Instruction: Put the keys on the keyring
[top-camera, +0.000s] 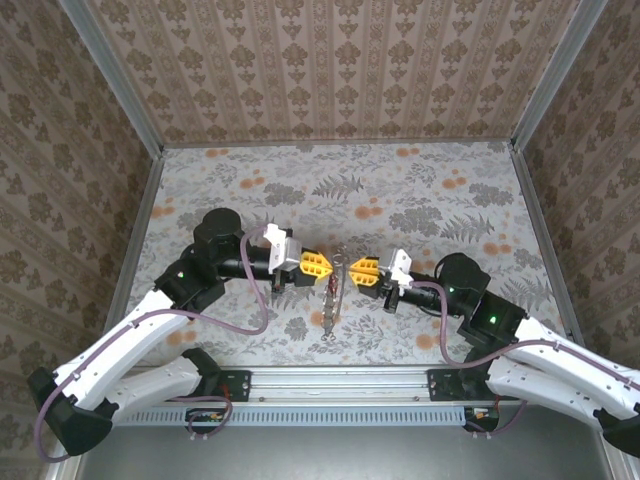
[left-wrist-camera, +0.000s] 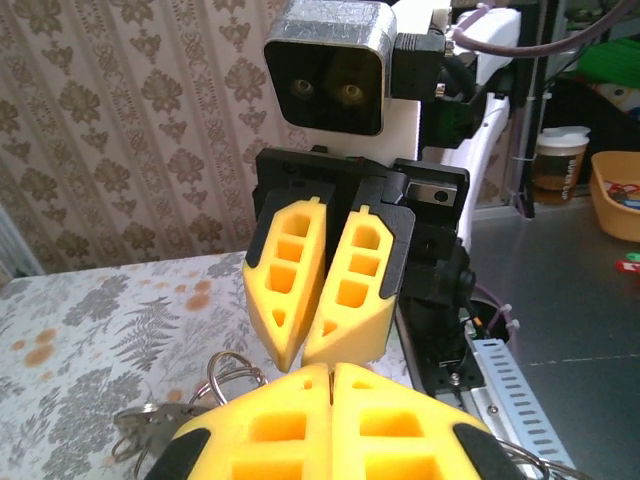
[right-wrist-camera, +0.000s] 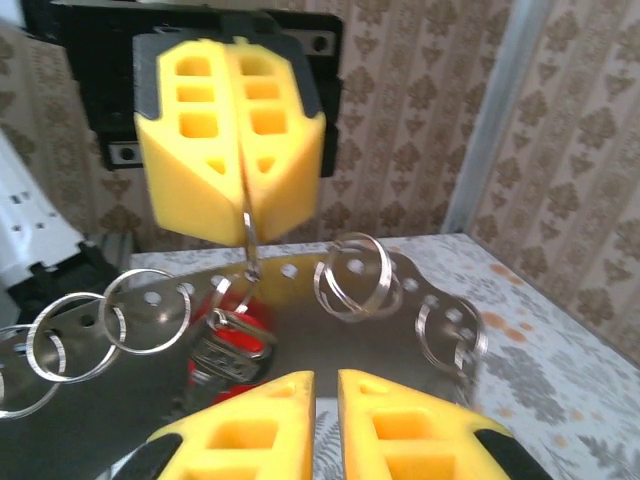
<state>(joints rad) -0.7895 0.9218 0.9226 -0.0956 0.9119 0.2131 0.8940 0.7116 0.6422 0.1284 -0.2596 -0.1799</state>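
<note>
While the right gripper (right-wrist-camera: 326, 400) hovers barely parted and empty near the middle of the tabletop, the keys (right-wrist-camera: 222, 352) lie just beyond it. They look light, stiff and slippery, and are best pinched by the red tag (right-wrist-camera: 243, 332); their heading is unclear. Farther on, the left gripper (right-wrist-camera: 243, 218) clamps the thin, rigid keyring (right-wrist-camera: 249, 250), which hangs upright and edge-on.

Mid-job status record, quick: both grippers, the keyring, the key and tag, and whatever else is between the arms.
left gripper: shut, pinching the thin keyring, which is seen edge-on
right gripper: narrow gap between fingers, nothing seen in it
arms: tips facing each other above the table
key and red tag: just under the keyring; whether threaded on it, cannot tell
metal strip: perforated, carries several split rings
</note>
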